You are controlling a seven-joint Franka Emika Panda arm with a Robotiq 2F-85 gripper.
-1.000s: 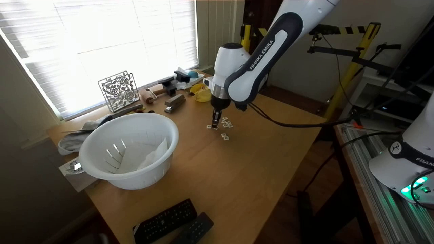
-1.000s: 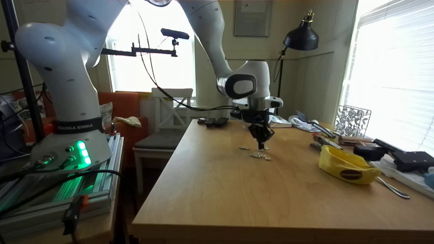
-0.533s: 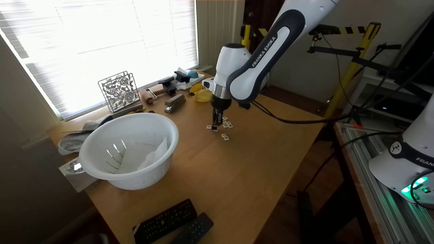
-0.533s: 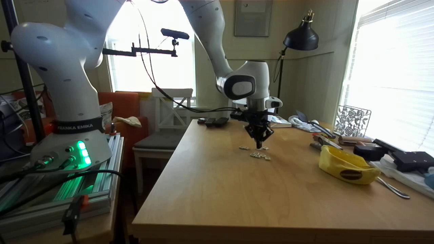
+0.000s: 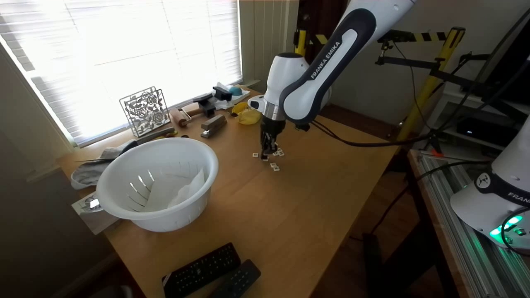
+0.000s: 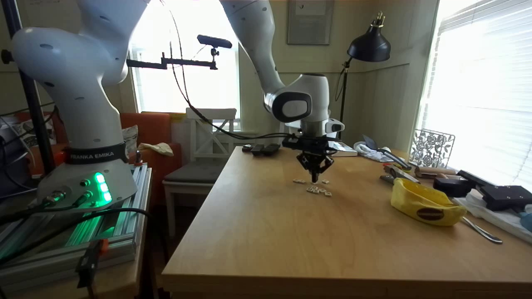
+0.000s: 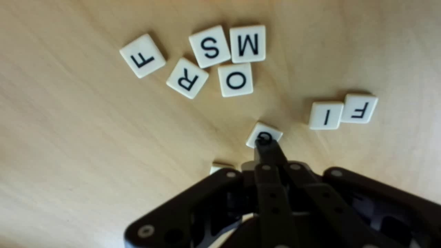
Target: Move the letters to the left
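Looking at letters (image 7: 236, 81) lying flat and loose on the table (image 5: 298, 207), with closed-up, empty fingers (image 7: 270, 153) right over the edge of the G tile (image 7: 262, 130). Can't tell if touching. Guessing at a leftward push step, so keep low against the tile's side, don't press down on top, and go slow to avoid spinning it. In the wrist view, can read actual faces; in both exterior views, get only pale specks. Need an exterior view, though, to spot the white bowl (image 5: 165, 223), standing well apart from the letters.
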